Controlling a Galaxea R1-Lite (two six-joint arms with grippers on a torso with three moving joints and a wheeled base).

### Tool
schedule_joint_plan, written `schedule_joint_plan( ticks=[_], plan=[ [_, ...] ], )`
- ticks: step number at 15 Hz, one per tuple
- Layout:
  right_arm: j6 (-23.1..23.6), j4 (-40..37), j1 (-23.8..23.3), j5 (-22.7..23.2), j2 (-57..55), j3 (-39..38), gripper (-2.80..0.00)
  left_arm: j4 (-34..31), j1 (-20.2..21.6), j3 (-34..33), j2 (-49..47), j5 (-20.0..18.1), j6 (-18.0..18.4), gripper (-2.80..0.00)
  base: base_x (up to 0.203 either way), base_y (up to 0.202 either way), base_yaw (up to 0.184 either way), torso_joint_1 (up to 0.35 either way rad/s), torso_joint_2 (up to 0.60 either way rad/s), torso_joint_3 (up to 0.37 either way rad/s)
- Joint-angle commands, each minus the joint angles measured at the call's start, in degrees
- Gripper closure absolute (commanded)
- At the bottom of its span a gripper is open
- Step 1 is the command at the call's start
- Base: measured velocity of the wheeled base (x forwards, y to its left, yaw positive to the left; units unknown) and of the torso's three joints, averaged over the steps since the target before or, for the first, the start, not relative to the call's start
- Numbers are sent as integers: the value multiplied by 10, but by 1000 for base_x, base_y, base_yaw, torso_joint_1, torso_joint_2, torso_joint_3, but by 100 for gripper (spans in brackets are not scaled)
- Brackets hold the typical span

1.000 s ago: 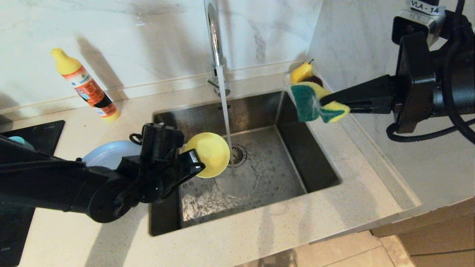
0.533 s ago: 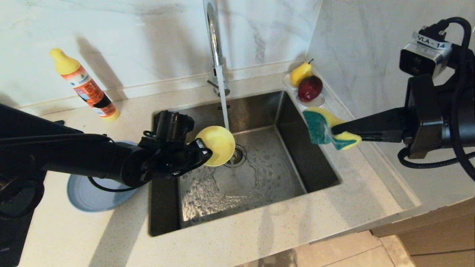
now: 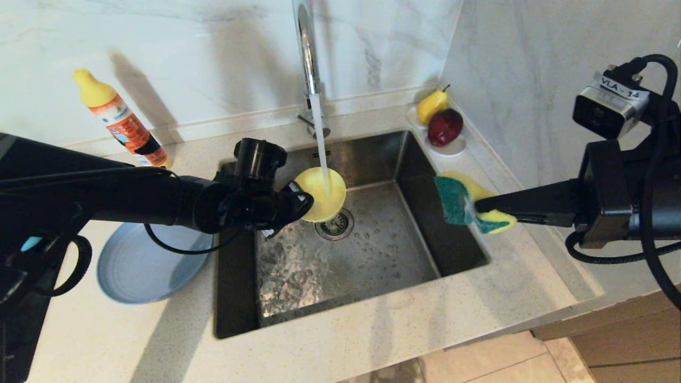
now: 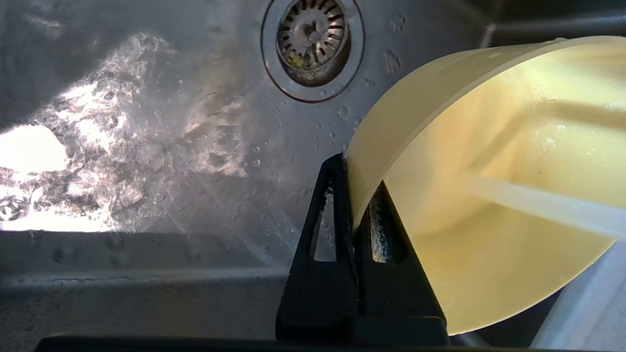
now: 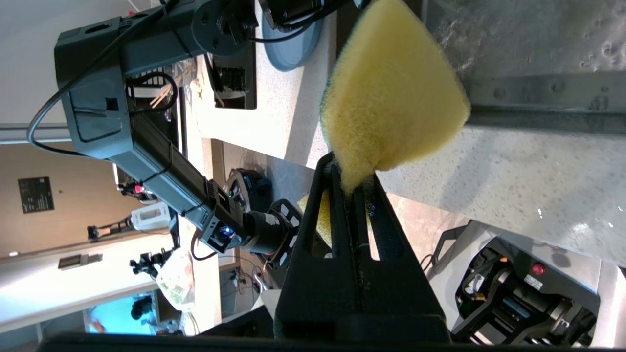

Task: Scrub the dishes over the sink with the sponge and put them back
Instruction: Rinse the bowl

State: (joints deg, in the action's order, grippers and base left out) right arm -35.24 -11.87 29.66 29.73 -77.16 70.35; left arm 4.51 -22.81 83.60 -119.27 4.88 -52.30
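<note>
My left gripper (image 3: 300, 205) is shut on the rim of the yellow-green bowl (image 3: 321, 193), holding it over the sink (image 3: 457, 239) with its opening under the running tap stream. In the left wrist view one finger lies inside and one outside the bowl (image 4: 494, 205) wall, gripper (image 4: 354, 195), above the drain (image 4: 313, 36). My right gripper (image 3: 476, 208) is shut on the sponge (image 3: 468, 205), squashed and folded, over the sink's right edge; its yellow face (image 5: 391, 93) shows in the right wrist view, gripper (image 5: 353, 183). The grey-blue plate (image 3: 138, 271) lies on the counter left of the sink.
A chrome tap (image 3: 307, 58) stands behind the basin with water flowing. A small white dish (image 3: 452, 148) with a pear and a red fruit sits at the sink's back right corner. An orange bottle (image 3: 122, 125) stands by the back wall. A dark hob (image 3: 21, 330) borders the left.
The left arm carried the bowl back into the water stream and turned its opening upward. The right gripper brought the sponge down and nearer, from by the fruit dish to the sink's right edge.
</note>
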Motion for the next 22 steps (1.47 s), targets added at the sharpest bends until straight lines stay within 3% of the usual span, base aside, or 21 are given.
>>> schedule_joint_plan(
  ticks=[1, 7, 22],
  plan=[
    [-3, -1, -2, 1, 8, -7, 0, -20, 0, 1, -2, 1, -3, 0, 0, 0, 0, 0, 0, 0],
    [-4, -2, -5, 2, 11, -7, 0, -95, 0, -15, 49, 1, 1, 0, 0, 0, 0, 0, 0, 0],
    [-4, -2, -6, 2, 13, -26, 0, -86, -7, -12, 16, -15, 1, 0, 0, 0, 0, 0, 0, 0]
  ],
)
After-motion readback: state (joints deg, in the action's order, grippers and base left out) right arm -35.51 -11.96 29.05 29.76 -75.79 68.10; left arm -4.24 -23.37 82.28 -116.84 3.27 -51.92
